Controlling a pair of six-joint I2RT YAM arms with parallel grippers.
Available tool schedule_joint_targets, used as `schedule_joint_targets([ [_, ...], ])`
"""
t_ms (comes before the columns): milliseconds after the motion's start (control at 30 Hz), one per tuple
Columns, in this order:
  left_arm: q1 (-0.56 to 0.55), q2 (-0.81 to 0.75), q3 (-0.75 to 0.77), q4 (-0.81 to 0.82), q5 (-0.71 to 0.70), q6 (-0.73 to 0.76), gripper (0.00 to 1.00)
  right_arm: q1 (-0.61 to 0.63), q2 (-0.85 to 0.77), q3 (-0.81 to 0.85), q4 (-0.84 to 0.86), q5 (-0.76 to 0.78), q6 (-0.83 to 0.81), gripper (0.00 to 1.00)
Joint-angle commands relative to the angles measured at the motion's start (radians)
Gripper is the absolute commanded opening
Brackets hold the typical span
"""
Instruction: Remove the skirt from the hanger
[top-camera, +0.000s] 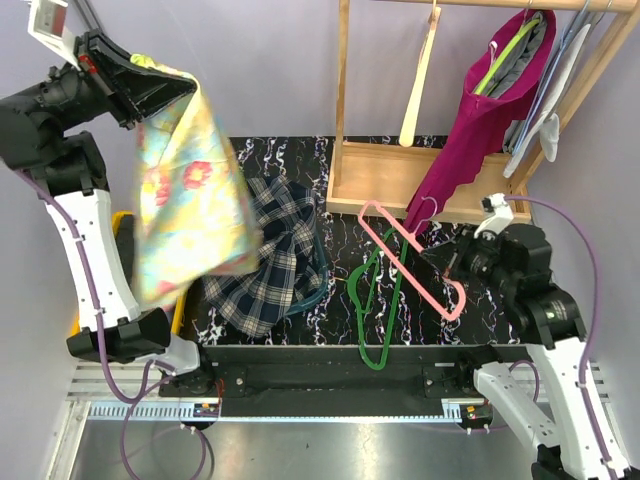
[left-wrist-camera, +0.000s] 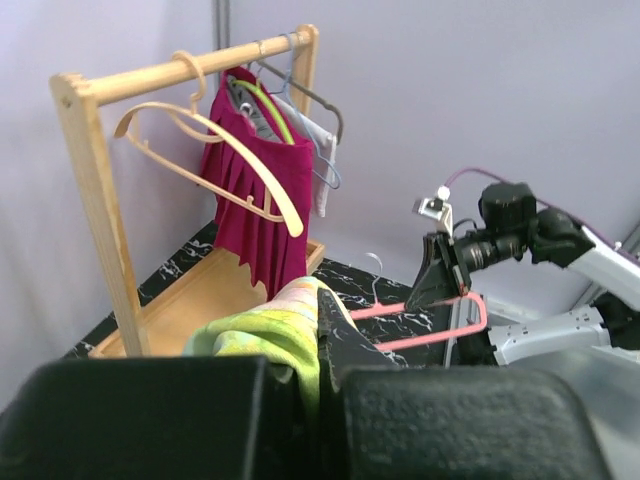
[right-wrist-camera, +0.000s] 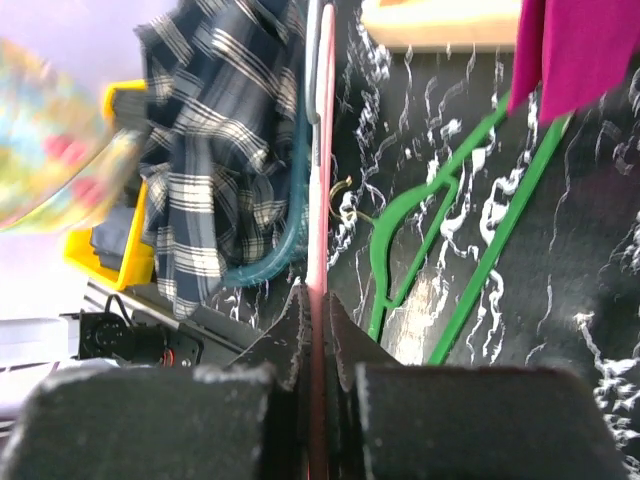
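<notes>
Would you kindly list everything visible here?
pleated plaid fabric skirt: one, navy-white, on table, left
thin green plastic hanger: one, green, flat mid-table
teal curved strip: one, teal, at skirt's edge; nature unclear
pink plastic hanger: one, pink, gripped above table
floral fabric garment: one, yellow-pink, lifted at left
wooden clothes rack: one, light wood, back right
pleated magenta garment: one, magenta, hanging on rack
lime plastic hanger: one, lime, inside magenta garment
curved plastic hanger: one, beige, on rack
pale hangers: several, white-grey, rack's right end
yellow plastic bin: one, yellow, left of table
marbled table: one, black-white, underneath
left tool: one, black, shut on floral garment
right tool: one, black, shut on pink hanger
</notes>
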Motion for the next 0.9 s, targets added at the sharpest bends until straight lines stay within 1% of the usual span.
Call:
schedule_joint_targets([
  [0,-0.049,-0.06,-0.085,-0.129,-0.094,0.24,0.0,-0.001,0.024,-0.09,0.165,-0.04,0.068,0.0],
  [33,-0.058,-0.064,-0.11,-0.182,-0.094,0.274,0.0,-0.001,0.03,-0.103,0.174,-0.04,0.074,0.0],
  [67,-0.069,-0.077,-0.135,-0.194,-0.089,0.324,0.0,-0.001,0.045,-0.123,0.185,-0.04,0.074,0.0],
  [100,-0.087,-0.087,-0.203,-0.235,-0.091,0.354,0.0,-0.003,0.054,-0.13,0.201,-0.04,0.073,0.0],
  [167,-0.101,-0.122,-0.269,-0.317,-0.095,0.499,0.0,-0.001,0.082,-0.146,0.214,-0.041,0.074,0.0],
  [200,-0.116,-0.135,-0.305,-0.449,-0.098,0.574,0.0,-0.001,0.094,-0.152,0.229,-0.046,0.076,0.0],
  [233,-0.123,-0.149,-0.366,-0.515,-0.104,0.722,0.0,-0.003,0.105,-0.157,0.238,-0.057,0.082,0.0],
  [267,-0.132,-0.169,-0.406,-0.574,-0.117,0.787,0.0,0.0,0.128,-0.166,0.248,-0.066,0.09,0.0],
  [300,-0.135,-0.178,-0.438,-0.665,-0.126,0.846,0.0,-0.001,0.139,-0.172,0.281,-0.077,0.096,0.0],
  [333,-0.135,-0.189,-0.502,-0.704,-0.135,0.939,0.0,0.002,0.148,-0.183,0.292,-0.09,0.112,0.0],
  [367,-0.142,-0.192,-0.53,-0.736,-0.149,0.978,0.0,0.003,0.171,-0.184,0.307,-0.094,0.116,0.0],
  [400,-0.149,-0.195,-0.552,-0.819,-0.158,1.025,0.0,0.005,0.183,-0.186,0.31,-0.095,0.117,0.0],
  [433,-0.156,-0.199,-0.591,-0.87,-0.178,1.14,0.0,0.006,0.198,-0.18,0.307,-0.095,0.114,0.0],
  [500,-0.187,-0.206,-0.642,-0.975,-0.227,1.229,0.0,0.014,0.237,-0.173,0.285,-0.084,0.099,0.0],
  [533,-0.204,-0.213,-0.664,-1.022,-0.252,1.356,0.0,0.017,0.25,-0.16,0.265,-0.078,0.091,0.0],
  [567,-0.248,-0.216,-0.705,-1.065,-0.326,1.424,0.0,0.025,0.281,-0.154,0.228,-0.071,0.084,0.0],
  [600,-0.268,-0.222,-0.73,-1.124,-0.371,1.488,0.0,0.028,0.296,-0.147,0.205,-0.043,0.065,0.0],
  [633,-0.276,-0.232,-0.751,-1.142,-0.416,1.586,0.0,0.034,0.312,-0.132,0.182,-0.023,0.056,0.0],
  [667,-0.326,-0.235,-0.794,-1.151,-0.503,1.622,0.0,0.039,0.341,-0.124,0.139,-0.005,0.048,0.0],
  [700,-0.342,-0.236,-0.805,-1.18,-0.538,1.66,0.0,0.048,0.352,-0.12,0.12,0.035,0.036,0.02],
  [733,-0.357,-0.238,-0.817,-1.195,-0.575,1.741,0.0,0.055,0.373,-0.108,0.101,0.063,0.033,0.03],
  [767,-0.389,-0.238,-0.834,-1.22,-0.662,1.776,0.0,0.059,0.381,-0.098,0.062,0.084,0.031,0.08],
  [800,-0.406,-0.244,-0.846,-1.234,-0.704,1.847,0.0,0.065,0.392,-0.091,0.042,0.125,0.027,0.19],
  [833,-0.44,-0.247,-0.859,-1.241,-0.794,1.88,0.0,0.069,0.402,-0.072,0.024,0.145,0.022,0.27],
  [867,-0.461,-0.252,-0.871,-1.254,-0.848,1.915,0.0,0.069,0.406,-0.063,-0.007,0.165,0.022,0.35],
])
